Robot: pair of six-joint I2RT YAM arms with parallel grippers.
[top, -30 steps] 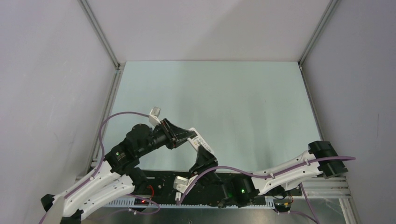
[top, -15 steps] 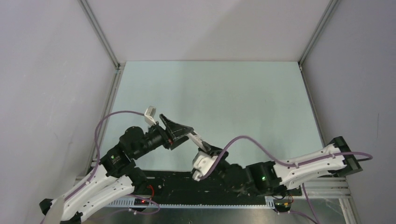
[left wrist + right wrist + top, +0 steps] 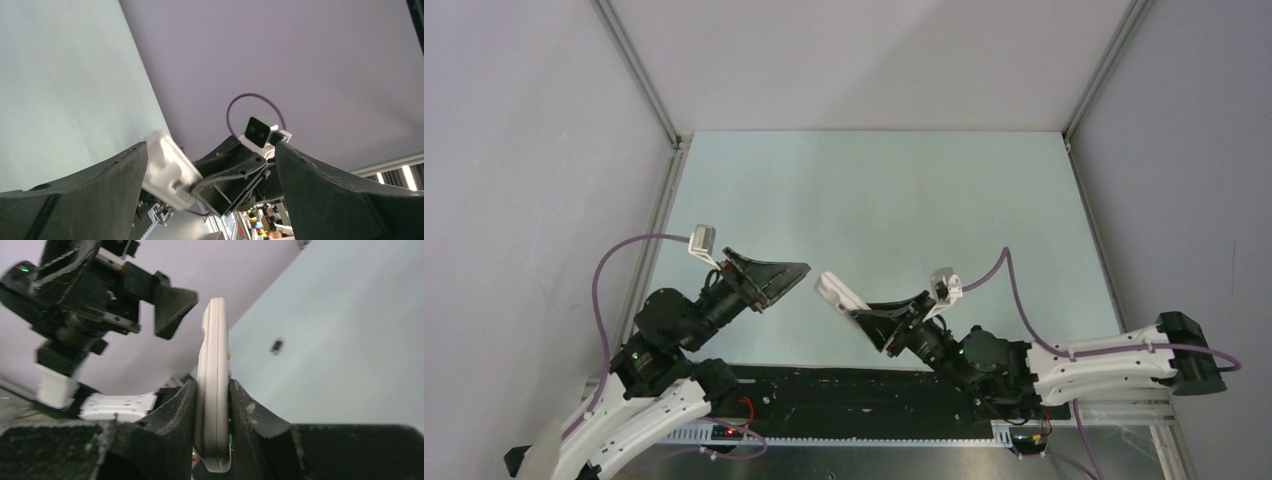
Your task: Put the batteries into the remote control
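Remote control (image 3: 214, 380) is held edge-on between the two fingers of the right claw (image 3: 212, 397), whose jaws are drawn in narrow against its flat faces. The lower end is pinched between the fingers (image 3: 172, 412), and most of its white body juts out past the fingertips. From above, the remote control (image 3: 836, 291) is seen lifted off the pale table (image 3: 894, 190) and tilted, ahead of the right claw (image 3: 871, 316) and pointed toward the left claw (image 3: 776, 276). The left claw is spread wide, with nothing between its fingers. Its open mouth faces the free end of the remote control, which lies just in front of its fingertips and apart from them. Through the gap of the left claw (image 3: 210, 146), the blurred white end of the remote control (image 3: 167, 172) is seen straight ahead. A small dark speck (image 3: 276, 345) lies on the table beyond the right claw, off to one side of the remote control, too small to identify.
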